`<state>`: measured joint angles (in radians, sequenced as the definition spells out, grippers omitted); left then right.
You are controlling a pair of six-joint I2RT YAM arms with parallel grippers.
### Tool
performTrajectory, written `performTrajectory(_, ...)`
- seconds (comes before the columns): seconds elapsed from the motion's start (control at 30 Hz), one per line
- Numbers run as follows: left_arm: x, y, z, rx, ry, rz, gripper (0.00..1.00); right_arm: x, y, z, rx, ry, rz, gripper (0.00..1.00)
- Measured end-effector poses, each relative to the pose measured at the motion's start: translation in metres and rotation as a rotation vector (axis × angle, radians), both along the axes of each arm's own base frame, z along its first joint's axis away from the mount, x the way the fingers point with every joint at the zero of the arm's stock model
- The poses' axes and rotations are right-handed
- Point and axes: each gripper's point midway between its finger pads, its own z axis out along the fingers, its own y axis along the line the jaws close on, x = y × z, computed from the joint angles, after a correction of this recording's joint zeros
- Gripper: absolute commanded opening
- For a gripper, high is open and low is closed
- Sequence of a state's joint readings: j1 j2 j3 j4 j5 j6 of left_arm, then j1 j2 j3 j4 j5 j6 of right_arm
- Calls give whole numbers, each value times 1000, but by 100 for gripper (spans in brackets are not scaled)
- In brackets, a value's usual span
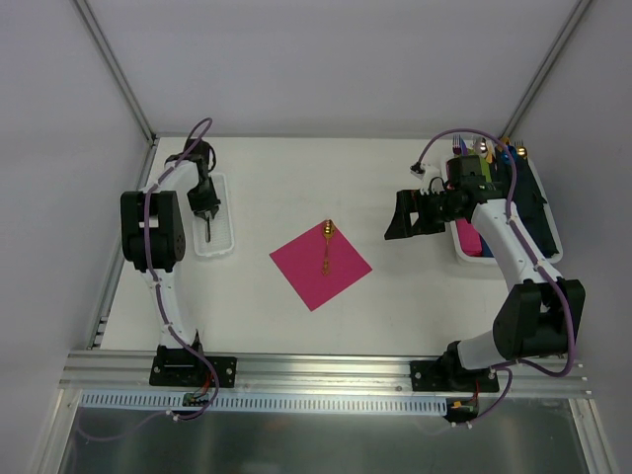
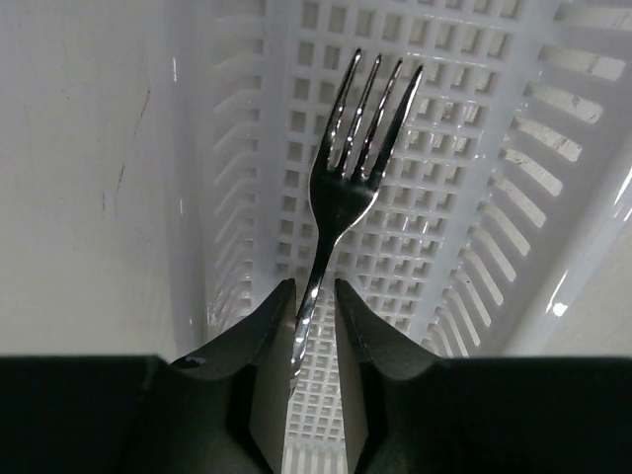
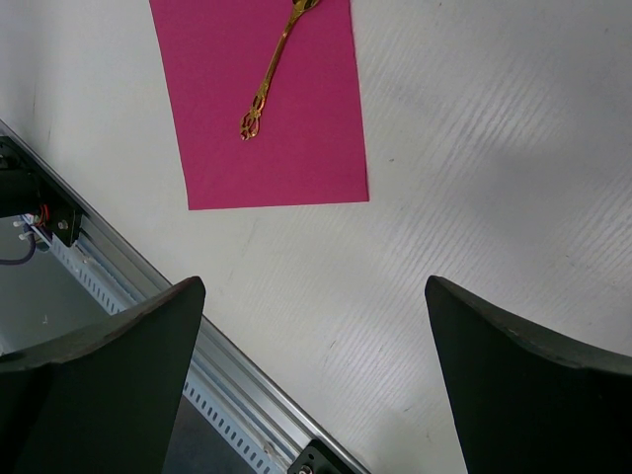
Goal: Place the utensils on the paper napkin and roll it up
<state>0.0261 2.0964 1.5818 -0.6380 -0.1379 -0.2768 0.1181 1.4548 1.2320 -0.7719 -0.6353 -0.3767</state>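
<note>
The magenta-pink paper napkin (image 1: 321,265) lies flat mid-table, turned like a diamond. One slim gold utensil (image 1: 327,245) lies on it, its head at the napkin's far corner. Both show in the right wrist view: napkin (image 3: 296,138), utensil (image 3: 272,74). My right gripper (image 1: 403,225) is wide open and empty above bare table to the right of the napkin, as the right wrist view (image 3: 314,286) also shows. My left gripper (image 1: 207,219) is over the white basket (image 1: 223,247). It is closing around the handle of a shiny fork (image 2: 346,188) that looks silver-grey, tines pointing away.
The white slotted basket (image 2: 464,267) stands at the far left. At the far right a white tray (image 1: 464,255) holds pink napkins, and a dark holder (image 1: 528,193) has several coloured utensil handles sticking up. A metal rail (image 1: 326,370) runs along the near edge.
</note>
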Motion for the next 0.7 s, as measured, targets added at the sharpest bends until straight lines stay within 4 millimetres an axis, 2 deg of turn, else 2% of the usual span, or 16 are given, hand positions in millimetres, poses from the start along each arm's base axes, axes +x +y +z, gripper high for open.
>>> performTrajectory(0.27, 0, -2, 5, -13, -16, 18, 0, 0, 2, -2, 10, 11, 7, 99)
performTrajectory(0.37, -4, -3, 17, -13, -37, 20, 0, -1, 4, -2, 22, 17, 14, 99)
performTrajectory(0.43, -5, -4, 35, -11, -75, 19, 0, -2, 5, -2, 31, 23, 20, 99)
performTrajectory(0.53, -2, -14, 80, -6, -182, -5, 0, -7, 6, -4, 37, 45, 33, 99)
performTrajectory(0.63, -4, -47, 131, -22, -309, -84, 0, -13, 6, -11, 39, 75, 46, 99)
performTrajectory(0.7, -11, -86, 160, -49, -380, -175, 0, -18, 6, -18, 36, 102, 48, 99)
